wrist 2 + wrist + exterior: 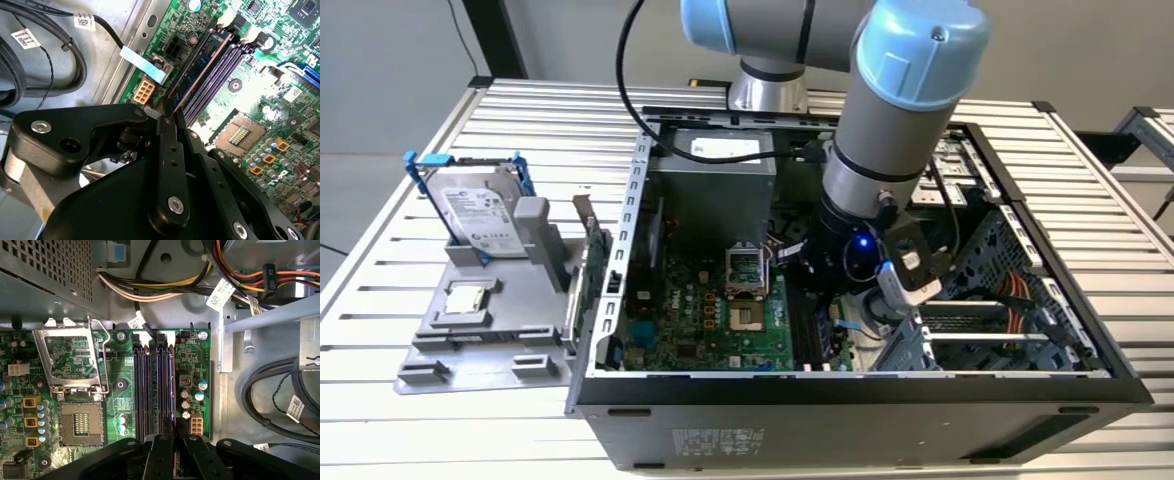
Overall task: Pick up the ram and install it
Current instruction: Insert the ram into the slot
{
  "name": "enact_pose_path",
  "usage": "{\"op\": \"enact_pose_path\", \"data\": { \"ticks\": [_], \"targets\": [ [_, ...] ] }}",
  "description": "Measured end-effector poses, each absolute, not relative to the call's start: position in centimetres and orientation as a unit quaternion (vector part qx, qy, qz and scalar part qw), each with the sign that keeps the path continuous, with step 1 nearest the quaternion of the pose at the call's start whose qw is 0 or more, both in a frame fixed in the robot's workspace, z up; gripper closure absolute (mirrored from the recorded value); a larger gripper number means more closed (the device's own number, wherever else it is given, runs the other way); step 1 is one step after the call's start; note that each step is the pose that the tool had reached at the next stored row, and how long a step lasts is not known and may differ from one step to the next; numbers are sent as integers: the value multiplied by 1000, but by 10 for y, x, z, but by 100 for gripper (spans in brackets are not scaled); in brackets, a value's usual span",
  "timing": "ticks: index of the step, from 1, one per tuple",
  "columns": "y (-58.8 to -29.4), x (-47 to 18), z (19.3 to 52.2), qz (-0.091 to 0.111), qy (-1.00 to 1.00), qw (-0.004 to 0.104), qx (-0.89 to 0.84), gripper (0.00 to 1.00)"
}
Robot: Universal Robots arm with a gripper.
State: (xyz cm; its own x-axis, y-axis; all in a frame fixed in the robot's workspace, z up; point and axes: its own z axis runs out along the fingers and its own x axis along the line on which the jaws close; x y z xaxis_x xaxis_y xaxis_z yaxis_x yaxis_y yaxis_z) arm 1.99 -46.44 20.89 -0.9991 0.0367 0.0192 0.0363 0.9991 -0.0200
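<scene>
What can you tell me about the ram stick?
The ram is a long, thin board seen edge-on, its top edge looking coppery brown. It stands upright in a memory slot on the green motherboard, beside empty slots. One end sits between the black gripper's closed fingers.

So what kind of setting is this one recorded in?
Probably a lab or workshop bench set up for computer assembly. An open computer case lies on a slatted metal table, a grey parts tray holds a hard drive, and the gripper works at the memory slots.
</scene>
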Motion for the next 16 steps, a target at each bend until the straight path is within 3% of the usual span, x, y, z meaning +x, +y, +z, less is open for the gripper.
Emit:
{"op": "enact_pose_path", "data": {
  "ticks": [7,8,16],
  "targets": [
    [-464,20,209,10,-1000,12,-18,100],
    [-464,20,208,9,-1000,12,-18,0],
    [-464,20,219,10,-1000,12,-18,0]
  ]
}}
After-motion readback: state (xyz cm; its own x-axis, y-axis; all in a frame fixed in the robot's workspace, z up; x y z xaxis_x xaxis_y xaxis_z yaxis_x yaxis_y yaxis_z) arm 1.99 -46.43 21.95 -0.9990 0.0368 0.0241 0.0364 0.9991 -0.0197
